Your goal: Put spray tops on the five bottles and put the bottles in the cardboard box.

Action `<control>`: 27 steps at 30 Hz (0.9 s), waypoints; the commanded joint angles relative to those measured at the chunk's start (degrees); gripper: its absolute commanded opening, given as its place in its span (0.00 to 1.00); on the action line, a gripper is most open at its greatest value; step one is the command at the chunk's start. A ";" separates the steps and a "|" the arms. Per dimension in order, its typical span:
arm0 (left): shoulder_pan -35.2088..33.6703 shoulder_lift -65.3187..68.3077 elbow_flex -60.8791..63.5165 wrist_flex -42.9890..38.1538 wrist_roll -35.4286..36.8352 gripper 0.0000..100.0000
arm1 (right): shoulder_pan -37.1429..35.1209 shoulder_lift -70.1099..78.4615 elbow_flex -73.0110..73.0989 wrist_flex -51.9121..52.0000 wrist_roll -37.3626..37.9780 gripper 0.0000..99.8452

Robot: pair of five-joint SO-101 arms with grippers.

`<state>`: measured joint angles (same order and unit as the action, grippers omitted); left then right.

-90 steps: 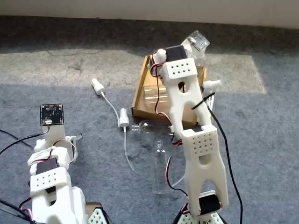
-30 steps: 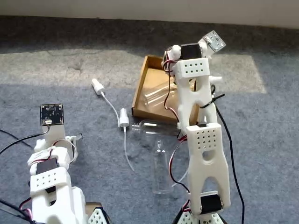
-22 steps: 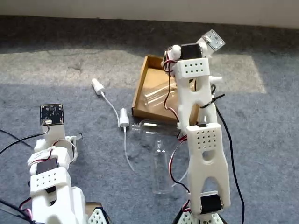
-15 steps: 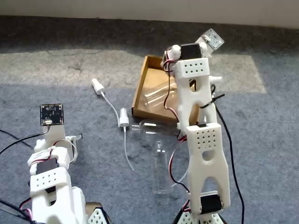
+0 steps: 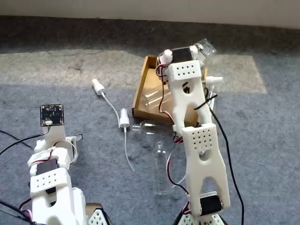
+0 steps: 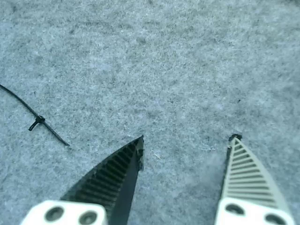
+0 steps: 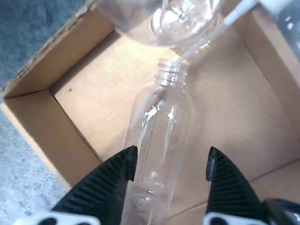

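Cardboard box (image 7: 84, 89) holds a clear bottle (image 7: 161, 122), neck bare. Right gripper (image 7: 172, 151) has swung back over it, fingers spread astride it, not clamped. Left gripper (image 6: 186, 138) idle over grey felt (image 6: 164, 56), fingers wide, empty. Capping looks undone.

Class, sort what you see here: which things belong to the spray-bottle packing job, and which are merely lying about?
Belong to the job:
cardboard box
bottle in the box
bottle beside the box
bottle nearer the arm's base
far spray top
near spray top
right gripper

Lying about:
black cable tie
carpet
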<state>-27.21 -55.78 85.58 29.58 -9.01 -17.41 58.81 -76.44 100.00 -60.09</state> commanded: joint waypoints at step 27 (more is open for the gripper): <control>1.19 -0.75 -0.31 -0.97 -0.26 0.26 | -0.04 0.92 0.04 -8.04 -0.79 0.35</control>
<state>-27.21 -55.78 85.58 29.58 -9.01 -17.49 60.48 -76.44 95.34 -60.18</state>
